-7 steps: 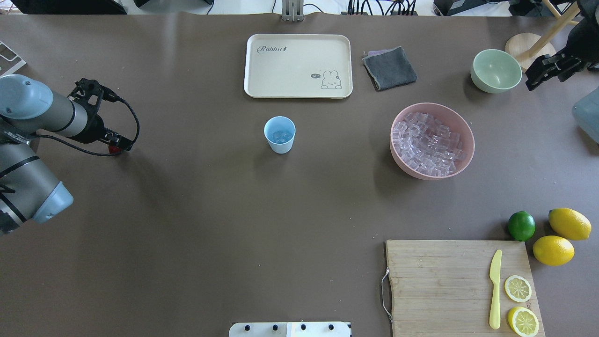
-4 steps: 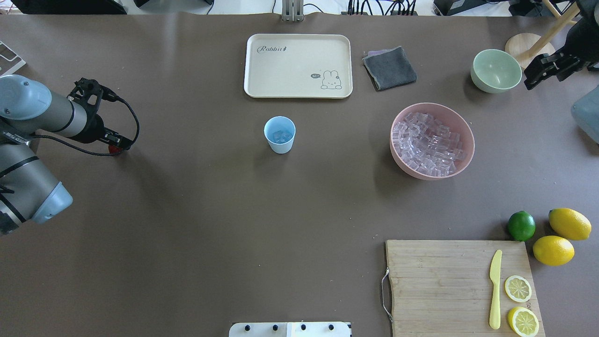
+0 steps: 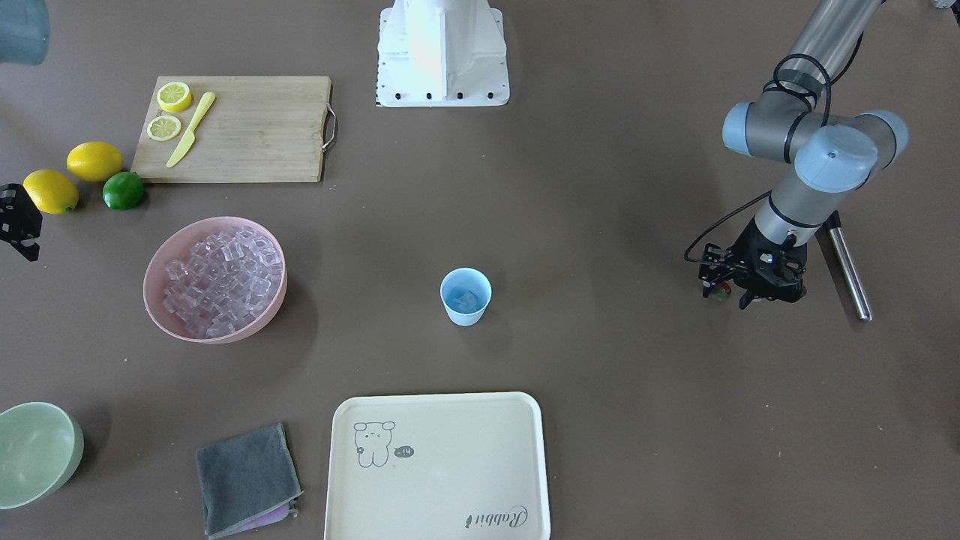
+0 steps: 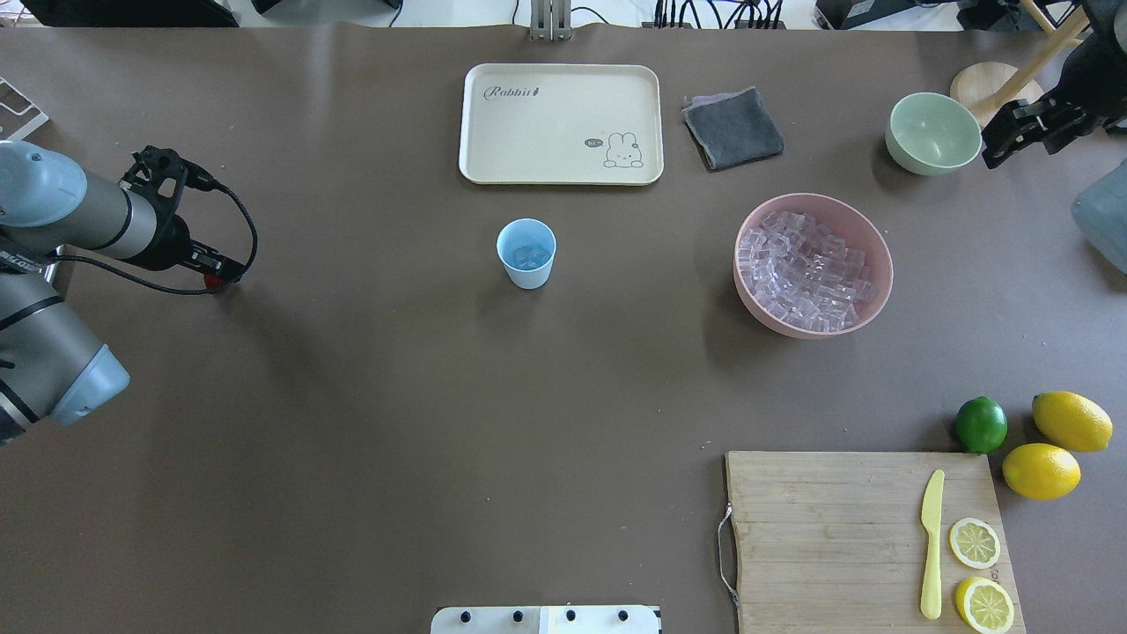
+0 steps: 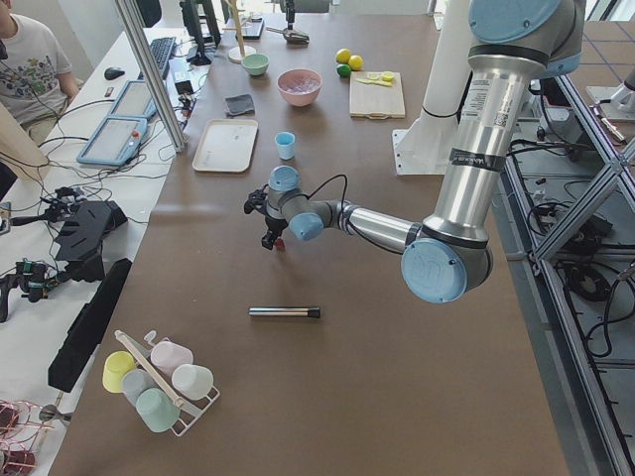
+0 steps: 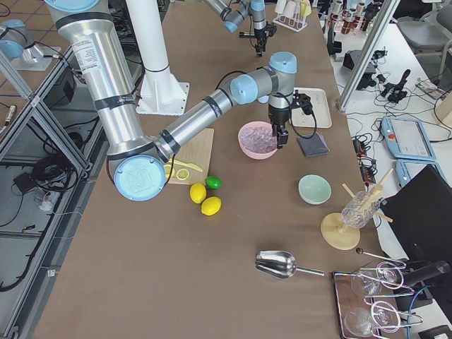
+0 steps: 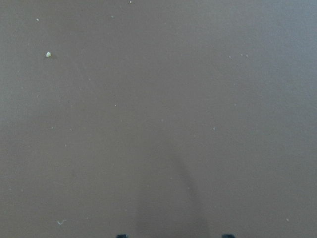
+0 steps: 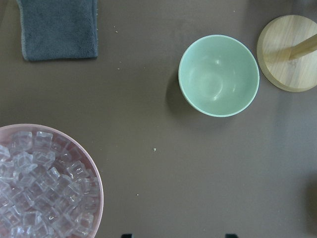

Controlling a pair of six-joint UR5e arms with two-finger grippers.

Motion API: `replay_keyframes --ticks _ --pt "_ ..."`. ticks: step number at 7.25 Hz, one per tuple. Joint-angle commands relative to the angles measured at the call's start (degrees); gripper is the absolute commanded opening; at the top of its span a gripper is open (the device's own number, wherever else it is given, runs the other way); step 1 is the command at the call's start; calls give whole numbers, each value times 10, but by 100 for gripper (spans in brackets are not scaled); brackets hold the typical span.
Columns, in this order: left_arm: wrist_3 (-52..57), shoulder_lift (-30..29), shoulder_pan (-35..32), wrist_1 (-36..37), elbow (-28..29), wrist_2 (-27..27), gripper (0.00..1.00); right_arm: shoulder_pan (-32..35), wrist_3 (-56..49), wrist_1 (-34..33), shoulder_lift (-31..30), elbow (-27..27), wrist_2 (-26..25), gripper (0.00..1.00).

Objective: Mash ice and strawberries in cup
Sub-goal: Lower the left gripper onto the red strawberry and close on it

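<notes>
The light blue cup stands mid-table with a few ice cubes inside; it also shows in the front view as cup. More ice fills the pink bowl. A tiny red strawberry lies on the table at the far left, right at the tips of my left gripper. In the left wrist view the two fingertips stand wide apart, so the gripper is open, and no berry shows there. My right gripper hangs open beside the green bowl, holding nothing.
A cream tray and a grey cloth lie behind the cup. At front right are a cutting board with a yellow knife and lemon slices, a lime and two lemons. A metal rod lies beyond my left arm.
My left gripper has begun to close while the strawberry stays put. The right gripper has drifted a little left and toward the far edge.
</notes>
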Motion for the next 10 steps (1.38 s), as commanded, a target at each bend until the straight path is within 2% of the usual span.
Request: replay_keyframes --ticks 1,2,4,6,9,10 --pt "-6 -3 3 1 4 3 51 -1 -1 0 0 -2 0 70" --pt "-6 -6 3 1 13 3 41 -4 0 0 0 -3 -1 70" --pt "-7 -6 3 1 13 2 30 -5 0 0 -1 -2 -1 70" --pt "-7 -6 3 3 12 1 13 -6 0 0 -2 0 -1 70" --pt "-7 -6 -15 23 -2 -6 6 -8 1 0 -2 0 -1 70" --pt "-7 -23 -39 96 -42 -47 4 -8 1 0 -2 0 -2 70"
